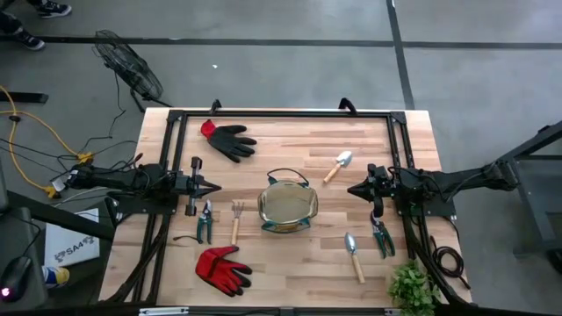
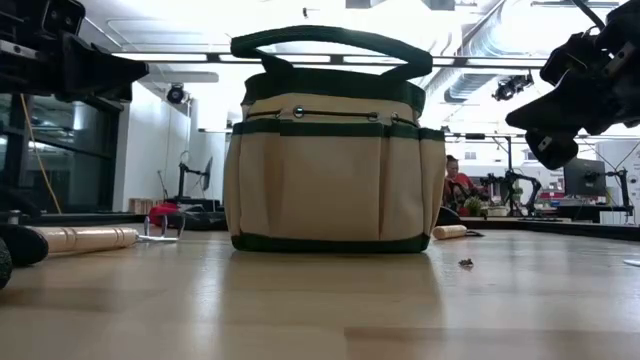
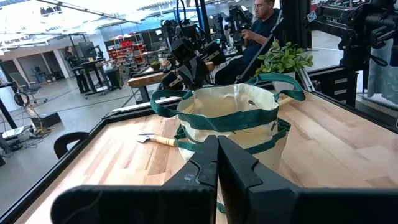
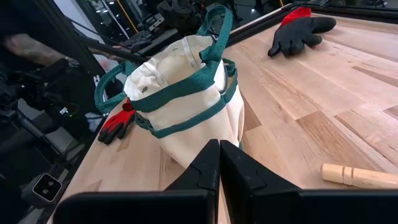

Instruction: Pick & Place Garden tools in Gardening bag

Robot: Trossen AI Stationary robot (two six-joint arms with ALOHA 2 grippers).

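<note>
While both arms hang level above the table (image 1: 290,272), the left gripper (image 1: 213,186) has its fingers pressed together on nothing, its tip facing the bag from the left side; the right gripper (image 1: 354,188) is likewise closed and empty, facing the bag from the right.

Gardening bag (image 1: 286,206): upright at the table's centre, between the two grippers, mouth open, green handles raised.

Black-and-red glove (image 1: 230,139): flat near the far left corner.

Red glove (image 1: 223,268): flat near the front edge, left of centre.

Fork (image 1: 236,221): wooden handle, just left of the bag.

Pruners (image 1: 204,220): green handles, left of the fork, below the left gripper.

Second pruners (image 1: 383,237): below the right gripper.

Trowel (image 1: 337,166): far right of the bag.

Second trowel (image 1: 354,256): front right of the bag.

Plant (image 1: 413,285): front right corner.
</note>
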